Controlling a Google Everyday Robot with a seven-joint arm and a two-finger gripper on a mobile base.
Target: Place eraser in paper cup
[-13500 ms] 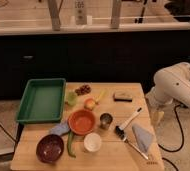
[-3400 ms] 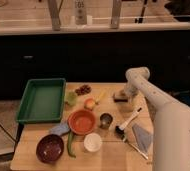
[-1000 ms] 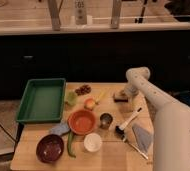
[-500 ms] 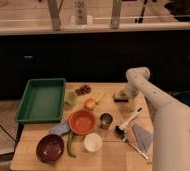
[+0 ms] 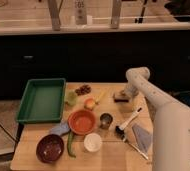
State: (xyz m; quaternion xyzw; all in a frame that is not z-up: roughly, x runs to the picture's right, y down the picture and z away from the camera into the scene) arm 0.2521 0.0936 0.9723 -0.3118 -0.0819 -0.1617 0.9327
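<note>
Gripper (image 5: pixel 125 93) sits at approx 2 o'clock on the wooden table (image 5: pixel 108 157), w/ the arm bending down to it from above. Jaws spread wide, nothing grasped. Eraser (image 5: pixel 119 98) lies flat on the tabletop right at the gripper tip; contact can't tell. Paper cup (image 5: pixel 92 142) is upright near the front edge, approx 7 o'clock from the eraser, well apart. Orange bowl (image 5: pixel 81 121) is at 11 o'clock of the paper cup, w/ the metal cup (image 5: pixel 106 120) just beside it at 3 o'clock. Brush (image 5: pixel 128 122) is at 6 o'clock of the eraser. Green tray (image 5: pixel 41 100) is on the 9 o'clock side. Dark bowl (image 5: pixel 50 148) is at 9 o'clock of the paper cup.
</note>
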